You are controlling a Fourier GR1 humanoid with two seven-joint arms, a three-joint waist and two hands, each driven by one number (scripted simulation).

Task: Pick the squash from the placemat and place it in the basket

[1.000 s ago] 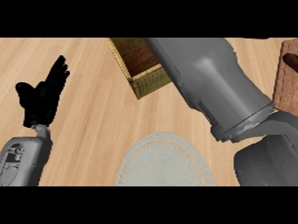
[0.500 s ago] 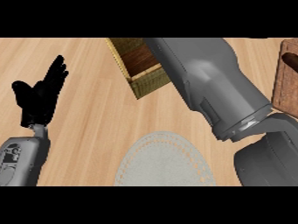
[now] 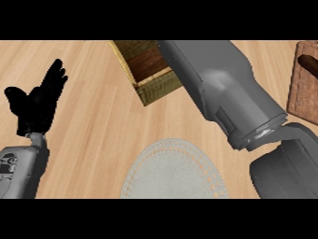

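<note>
Head view, left to right. Left hand [image 3: 38, 105] at about 9 o'clock over the wooden counter [image 3: 106, 130]: fingers straight and spread wide, pointing up, holding nothing, resting. Its grey forearm enters from 7 o'clock. Placemat [image 3: 171, 170], pale and round, at 6 o'clock; no squash visible on its exposed surface. Basket [image 3: 154, 88], woven, at 12 o'clock; near wall and part of the interior visible, right side covered by the right forearm [image 3: 220, 88]. That forearm runs from 4 o'clock up to 12 o'clock over the basket; the right hand is outside the view. Squash not visible anywhere. Dark wooden cutting board at 3 o'clock.
</note>
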